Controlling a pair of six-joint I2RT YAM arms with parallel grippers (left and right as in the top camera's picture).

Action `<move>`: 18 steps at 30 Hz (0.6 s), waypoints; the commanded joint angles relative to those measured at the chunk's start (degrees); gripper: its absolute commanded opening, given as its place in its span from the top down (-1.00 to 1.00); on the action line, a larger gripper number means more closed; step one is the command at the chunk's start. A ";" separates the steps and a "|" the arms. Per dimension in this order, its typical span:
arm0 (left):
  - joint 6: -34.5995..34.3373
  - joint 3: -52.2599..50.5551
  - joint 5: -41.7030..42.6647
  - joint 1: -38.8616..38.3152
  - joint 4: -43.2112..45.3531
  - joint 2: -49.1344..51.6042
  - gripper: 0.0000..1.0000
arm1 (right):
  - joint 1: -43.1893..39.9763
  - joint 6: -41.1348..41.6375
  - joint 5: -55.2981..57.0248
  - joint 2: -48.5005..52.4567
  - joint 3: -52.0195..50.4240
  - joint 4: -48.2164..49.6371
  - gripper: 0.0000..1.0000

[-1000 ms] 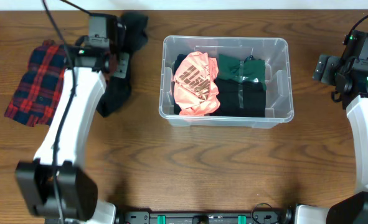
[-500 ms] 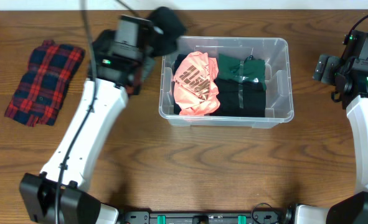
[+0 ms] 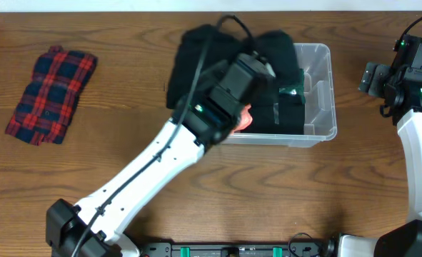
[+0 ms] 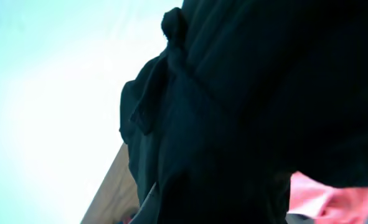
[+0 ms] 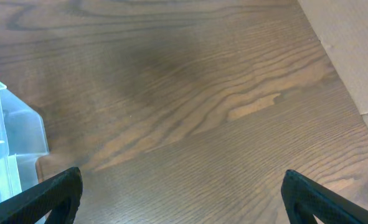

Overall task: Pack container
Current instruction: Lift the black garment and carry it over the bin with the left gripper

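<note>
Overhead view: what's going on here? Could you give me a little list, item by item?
container: clear bin, clothes inside
black garment: held up over the container's left half
pink garment: inside, peeking out beneath
plaid cloth: on the table, far left
left gripper: shut on the black garment, fingers hidden
right gripper: open, over table right of container
</note>
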 commanded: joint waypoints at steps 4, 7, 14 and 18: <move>-3.87 2.03 -3.87 -2.73 1.38 -2.51 0.88 | -0.42 -0.07 0.20 -0.24 0.15 -0.39 -0.99; -5.66 2.03 -3.28 -2.73 1.38 -2.21 0.88 | -0.42 -0.07 0.20 -0.24 0.15 -0.44 -0.99; -5.62 2.01 0.33 -2.73 1.60 -0.11 0.88 | -0.42 -0.07 0.20 -0.24 0.15 -0.44 -0.98; -4.76 2.01 3.21 -2.73 1.64 1.70 0.88 | -0.42 -0.07 0.20 -0.24 0.15 -0.44 -0.99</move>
